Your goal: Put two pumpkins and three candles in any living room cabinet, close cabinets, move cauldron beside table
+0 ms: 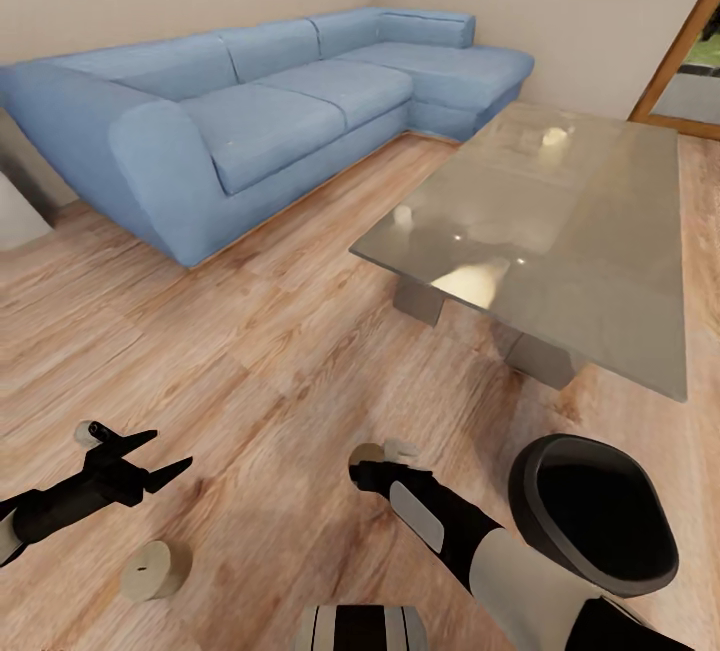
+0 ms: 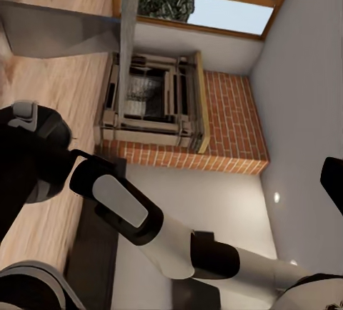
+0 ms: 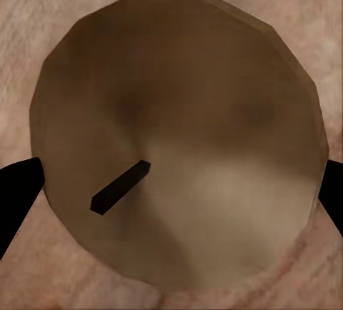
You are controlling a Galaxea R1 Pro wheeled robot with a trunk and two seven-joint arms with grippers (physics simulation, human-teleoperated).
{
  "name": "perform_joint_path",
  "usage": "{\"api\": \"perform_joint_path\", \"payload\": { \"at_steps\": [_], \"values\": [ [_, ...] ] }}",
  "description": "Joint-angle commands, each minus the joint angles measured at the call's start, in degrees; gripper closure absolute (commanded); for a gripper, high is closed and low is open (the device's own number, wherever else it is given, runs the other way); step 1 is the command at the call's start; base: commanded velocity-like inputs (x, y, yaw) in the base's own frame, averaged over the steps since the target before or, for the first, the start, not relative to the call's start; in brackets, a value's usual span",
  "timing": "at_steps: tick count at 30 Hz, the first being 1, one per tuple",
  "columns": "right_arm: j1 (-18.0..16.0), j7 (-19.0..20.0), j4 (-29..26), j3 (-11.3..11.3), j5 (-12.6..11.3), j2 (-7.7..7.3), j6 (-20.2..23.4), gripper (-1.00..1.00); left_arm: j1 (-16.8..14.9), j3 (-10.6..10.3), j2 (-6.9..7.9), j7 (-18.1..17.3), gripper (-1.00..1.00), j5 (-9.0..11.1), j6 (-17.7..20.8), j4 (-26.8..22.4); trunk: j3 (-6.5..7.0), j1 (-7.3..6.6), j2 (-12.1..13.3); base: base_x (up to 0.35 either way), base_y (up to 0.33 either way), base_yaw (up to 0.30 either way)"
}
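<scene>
Right now the right gripper [image 3: 171,188] holds a candle [image 3: 175,138] between its fingers; left gripper [image 1: 135,459] is open.

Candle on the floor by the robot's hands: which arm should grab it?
Probably left. The right gripper already holds a candle, fingers closed on either side. The left gripper is open, with the floor candle close by.

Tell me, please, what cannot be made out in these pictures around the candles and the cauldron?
1. Head view: the right gripper covers most of the candle it holds.
2. Head view: the cauldron has its underside hidden by its own belly and the right arm.
</scene>
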Motion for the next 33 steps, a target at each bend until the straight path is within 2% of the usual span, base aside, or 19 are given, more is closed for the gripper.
{"api": "perform_joint_path", "payload": {
  "at_steps": [1,9,19,21,22,24,25,31,33],
  "values": [
    [0.0,-0.5,-0.1,0.3,-0.5,-0.05,0.1,1.0,-0.1,-0.3,0.07,-0.3,-1.0,0.2,0.6,0.0,0.19,-0.03,0.0,-0.011,0.0,0.218],
    [0.0,-0.6,-0.2,0.3,-0.5,-0.05,0.2,1.0,-0.1,-0.3,0.07,-0.3,-1.0,0.2,0.6,0.0,1.97,-0.24,0.1,-0.202,0.0,0.275],
    [0.0,-0.7,-0.1,0.3,-0.5,-0.09,0.2,1.0,-0.1,-0.2,0.07,0.4,-1.0,-0.4,0.6,-0.2,4.18,-0.5,0.2,-0.023,0.0,0.261],
    [0.0,-0.7,-0.1,0.3,-0.5,-0.12,0.2,1.0,-0.1,-0.1,0.07,0.7,-1.0,-1.8,0.6,-0.2,4.63,-0.55,0.3,-0.001,0.0,0.063],
    [0.0,-0.7,-0.1,0.3,-0.5,-0.13,0.2,1.0,-0.1,0.0,0.07,0.8,-1.0,-3.1,0.6,-0.1,4.85,-0.57,0.3,0.0,0.0,0.031],
    [0.0,-0.6,-0.2,0.3,-0.5,-0.14,0.1,1.0,-0.1,0.3,0.07,0.8,-1.0,-6.3,0.6,0.0,5.29,-0.62,0.3,0.0,0.0,0.017],
    [0.0,-0.4,-0.2,0.3,-0.5,-0.1,0.2,1.0,-0.2,0.6,0.07,0.8,-1.0,-9.1,0.6,0.0,5.51,-0.65,0.3,0.0,0.0,0.003],
    [0.0,-0.4,-0.2,0.3,-0.5,-0.06,0.2,1.0,-0.3,0.8,0.69,1.2,-1.0,-10.2,0.6,0.1,6.84,-0.81,0.4,0.0,0.0,0.001],
    [0.0,-0.4,-0.2,0.3,-0.5,-0.09,0.3,1.0,-0.3,0.8,0.97,2.9,-1.0,-10.4,0.6,0.1,7.29,-0.86,0.4,0.0,0.0,0.0]
  ]
}}
